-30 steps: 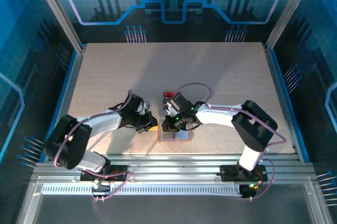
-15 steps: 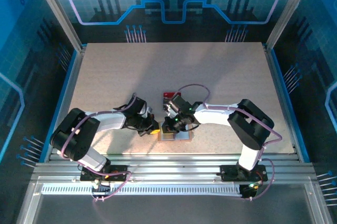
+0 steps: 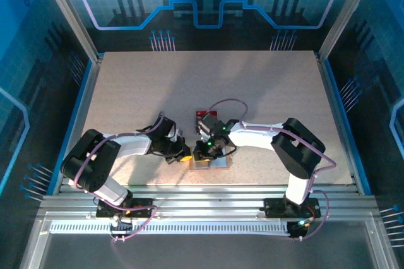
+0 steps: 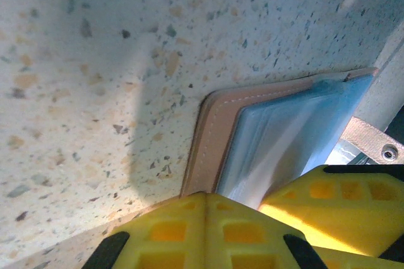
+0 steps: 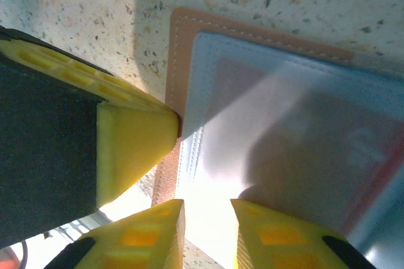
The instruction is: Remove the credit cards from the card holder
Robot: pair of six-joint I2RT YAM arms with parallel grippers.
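Saw speckled table around the fingers, red card lying beyond right gripper; its fingers narrowly apart above card holder; found holder open flat, salmon rim, pale blue pockets, edge pinched in closed left gripper.

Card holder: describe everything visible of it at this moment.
The card holder lies opened on the speckled table. It is salmon-pink and leather-like, with a stitched rim, a rounded corner and translucent blue-grey pockets inside. A reddish card shows through one pocket. The left gripper pinches its edge, and the right gripper stands slightly open at the pocket's edge.
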